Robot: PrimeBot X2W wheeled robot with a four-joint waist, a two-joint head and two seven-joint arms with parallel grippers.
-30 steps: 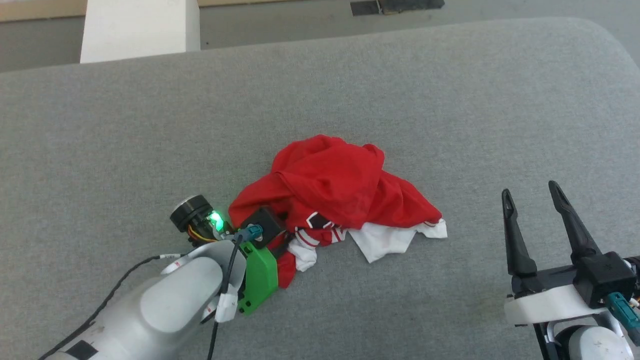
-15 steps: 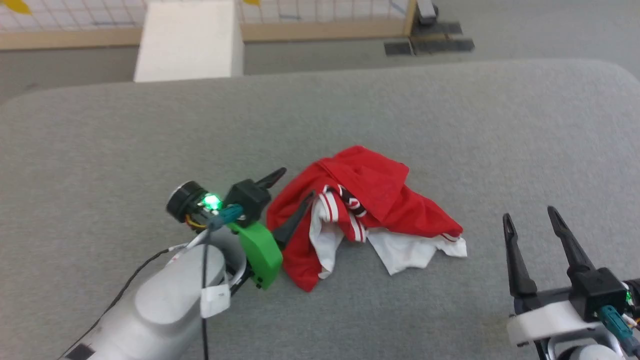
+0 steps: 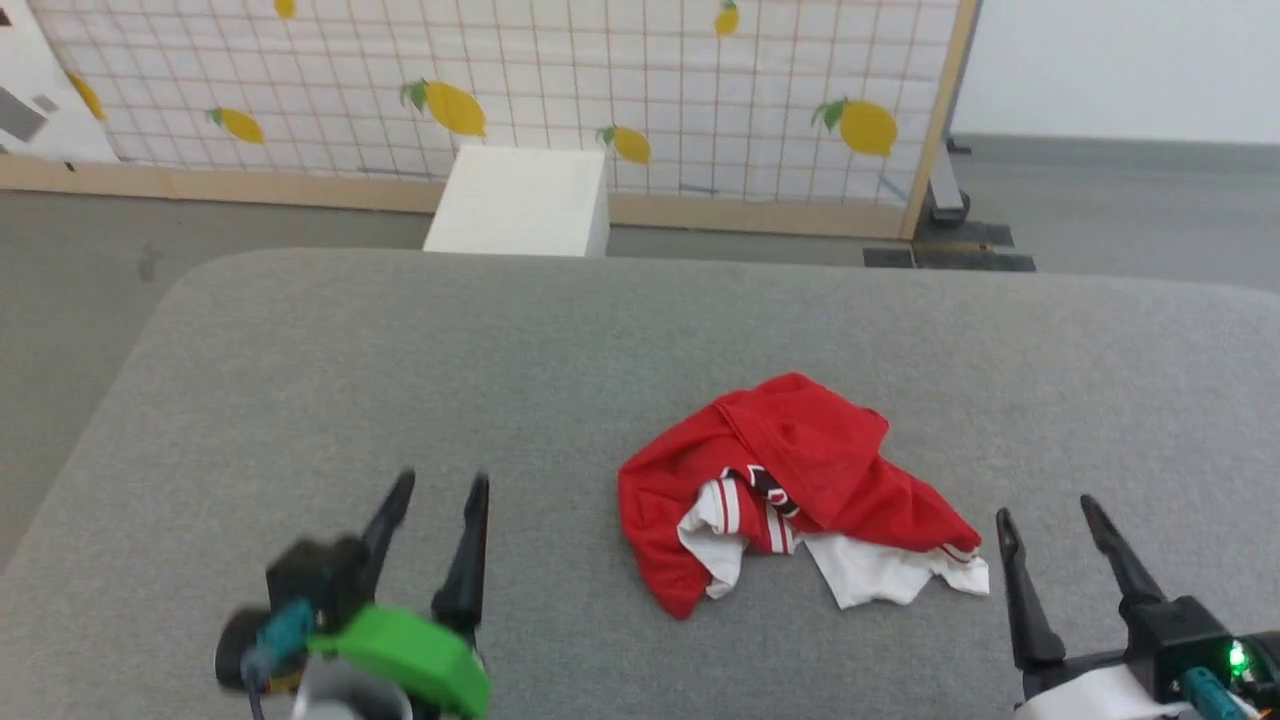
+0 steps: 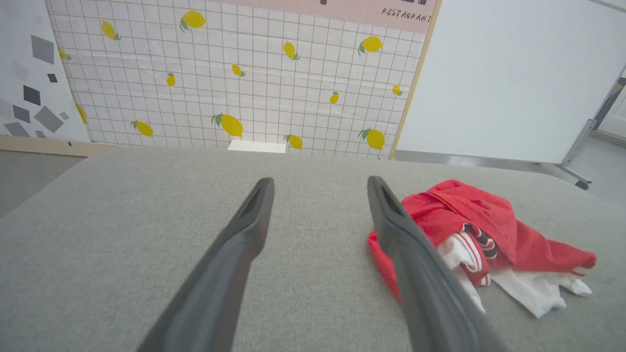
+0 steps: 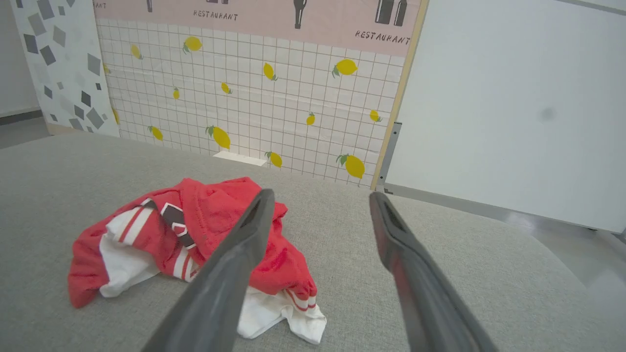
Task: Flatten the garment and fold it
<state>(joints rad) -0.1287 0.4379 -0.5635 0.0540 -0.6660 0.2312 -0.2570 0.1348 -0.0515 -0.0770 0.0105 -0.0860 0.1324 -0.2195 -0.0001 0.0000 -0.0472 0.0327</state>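
Head view — red-white garment (image 3: 800,450) crumpled, lettering seemingly tucked, left end effector (image 3: 442,482), right end effector (image 3: 1045,508) wide

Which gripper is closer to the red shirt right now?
Right. The right gripper is just off the garment; the left gripper stands farther away on the opposite side.

The word "RESTAURANT" is printed in black, repeated along the pink band (image 5: 254,27) atop the lemon-tiled wall panel (image 5: 254,98) at twelve o'clock; lettering on the shirt (image 5: 215,220) is crumpled, unreadable.

heaped garment (image 3: 800,470), open cushion (image 3: 500,350) all round
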